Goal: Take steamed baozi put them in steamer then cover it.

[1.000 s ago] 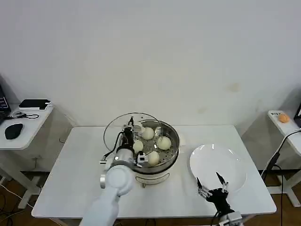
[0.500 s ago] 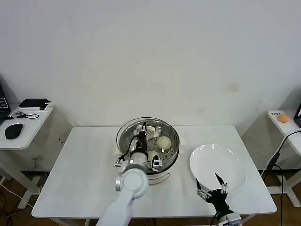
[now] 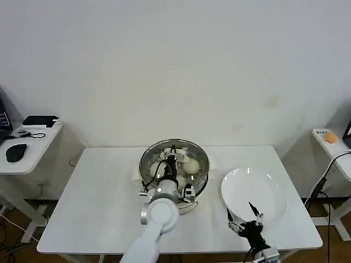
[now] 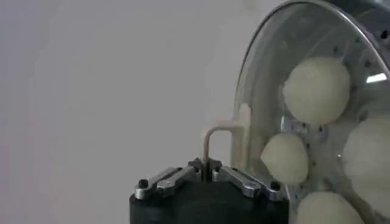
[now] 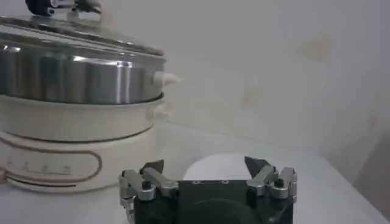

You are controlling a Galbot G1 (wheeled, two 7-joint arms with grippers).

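A white tabletop (image 3: pixel 93 192) carries two things. The steamer (image 3: pixel 175 189), a shiny steel pot on a white base, stands near the middle toward the back edge. A flat white plate (image 3: pixel 263 189) lies just beside it on the robot's right, near the front edge, apart from the steamer.

Four baozi (image 4: pixel 317 90); one steamer (image 5: pixel 79 73); one cover (image 4: pixel 256 109); one plate (image 3: pixel 258 192).

no readable text, steamer (image 5: pixel 67 137) base markings perhaps symbols, too small
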